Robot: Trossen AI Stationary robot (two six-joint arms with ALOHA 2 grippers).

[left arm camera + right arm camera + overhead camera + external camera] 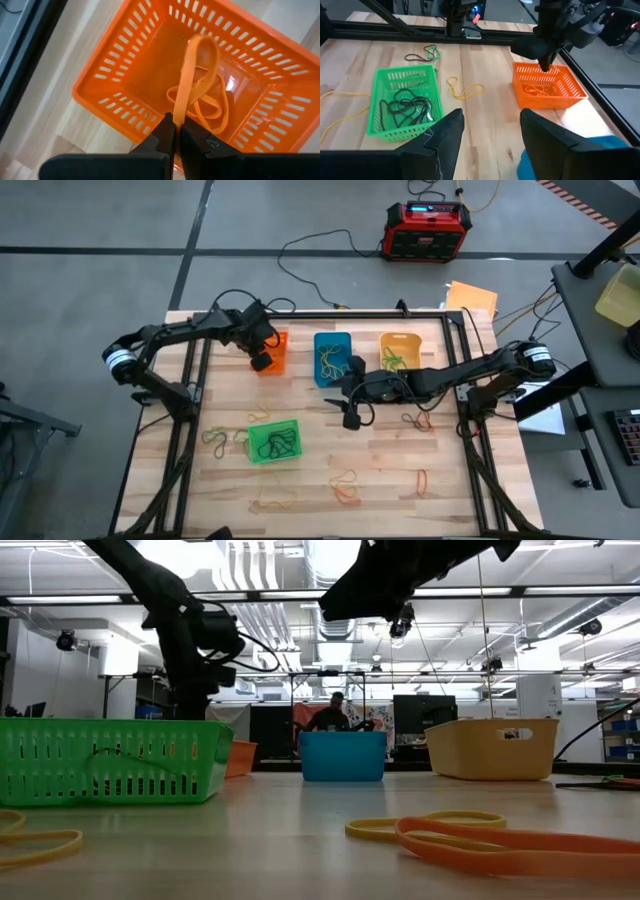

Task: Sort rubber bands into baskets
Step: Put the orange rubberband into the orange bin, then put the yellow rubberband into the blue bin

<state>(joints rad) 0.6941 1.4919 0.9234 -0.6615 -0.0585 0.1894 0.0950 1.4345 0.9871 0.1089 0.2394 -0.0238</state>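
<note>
My left tool (174, 131) is clamped on an orange rubber band (192, 75) that hangs straight down into the orange basket (115, 75) at the counter's (380, 500) far edge; letting go should drop it straight in. My right tool (487, 131) hovers with jaws wide, empty, mid-counter beside the blue basket (332, 350), with loose bands (418, 420) just nearer me.

4 baskets (331, 358) on the table; rubber bands (345, 485) lie scattered, perhaps 1 orange band (192, 70) dangling over the orange basket (150, 65).
</note>
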